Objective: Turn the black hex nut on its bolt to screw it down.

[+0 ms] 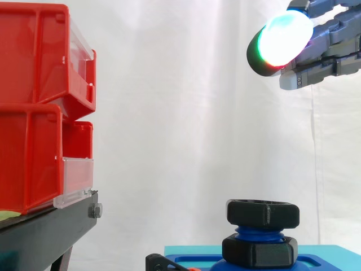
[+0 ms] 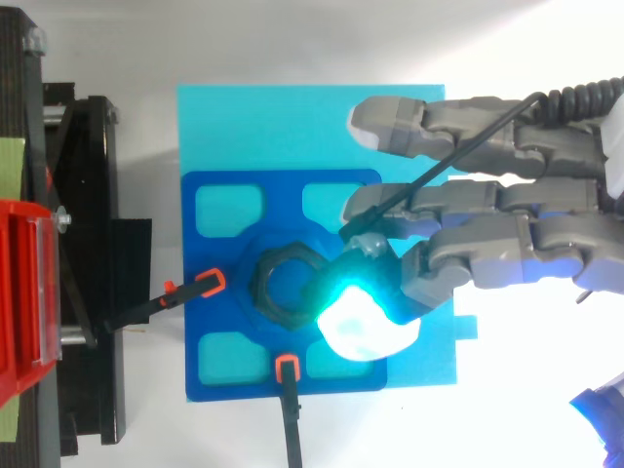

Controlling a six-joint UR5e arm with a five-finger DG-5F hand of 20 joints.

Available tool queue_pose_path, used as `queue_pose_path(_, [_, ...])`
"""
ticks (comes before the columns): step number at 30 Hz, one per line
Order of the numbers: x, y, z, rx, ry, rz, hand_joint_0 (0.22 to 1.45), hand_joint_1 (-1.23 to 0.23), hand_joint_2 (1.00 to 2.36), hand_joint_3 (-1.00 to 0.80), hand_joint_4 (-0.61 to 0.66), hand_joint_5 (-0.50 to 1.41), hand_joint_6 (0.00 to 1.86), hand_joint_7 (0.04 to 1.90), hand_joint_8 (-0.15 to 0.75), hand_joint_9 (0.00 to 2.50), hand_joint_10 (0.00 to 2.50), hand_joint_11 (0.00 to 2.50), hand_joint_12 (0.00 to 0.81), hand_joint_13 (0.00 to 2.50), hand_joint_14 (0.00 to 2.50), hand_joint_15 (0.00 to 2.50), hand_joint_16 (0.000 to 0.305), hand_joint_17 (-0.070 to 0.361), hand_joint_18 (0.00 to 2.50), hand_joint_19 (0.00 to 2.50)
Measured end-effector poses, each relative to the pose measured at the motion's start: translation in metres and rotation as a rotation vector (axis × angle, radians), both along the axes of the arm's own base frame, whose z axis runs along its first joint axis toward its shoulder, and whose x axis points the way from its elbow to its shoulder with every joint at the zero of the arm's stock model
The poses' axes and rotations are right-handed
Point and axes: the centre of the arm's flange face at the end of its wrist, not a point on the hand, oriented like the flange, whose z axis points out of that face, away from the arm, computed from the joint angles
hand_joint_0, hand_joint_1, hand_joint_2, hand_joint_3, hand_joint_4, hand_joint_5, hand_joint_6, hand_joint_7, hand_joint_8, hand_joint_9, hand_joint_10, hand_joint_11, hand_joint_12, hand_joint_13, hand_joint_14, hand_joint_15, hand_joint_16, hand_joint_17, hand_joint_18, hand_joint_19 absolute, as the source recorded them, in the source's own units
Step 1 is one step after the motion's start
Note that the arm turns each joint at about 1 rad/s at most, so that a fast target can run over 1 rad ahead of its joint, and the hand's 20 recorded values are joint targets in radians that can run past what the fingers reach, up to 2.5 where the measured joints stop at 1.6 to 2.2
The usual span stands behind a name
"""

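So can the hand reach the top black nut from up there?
Probably yes. The hand hangs high above the top black nut, a bit to one side, with nothing but open air between them.

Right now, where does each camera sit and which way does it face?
Side view: beside the work, about nut height, looking level across the black hex nut on its blue bolt; the hand shows upper right, above it.
Top view: overhead, looking straight down on the nut and blue plate; the open hand extends in from the right.
Shared: nut, hand, red bins.
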Motion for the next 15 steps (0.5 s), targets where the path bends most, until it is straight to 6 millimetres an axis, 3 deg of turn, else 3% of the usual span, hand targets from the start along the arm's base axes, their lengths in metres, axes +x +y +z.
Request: queue_pose_path(15, [0.0001, 0.0001, -0.0002, 0.0, 0.0, 0.001, 0.54, -0.44, 1.0, -0.5, 0.19, -0.21, 0.5, 0.71, 0.251, 0.35, 0.0, 0.0, 0.348, 0.0, 0.0, 0.0, 0.054, 0.121, 0.0, 0.24])
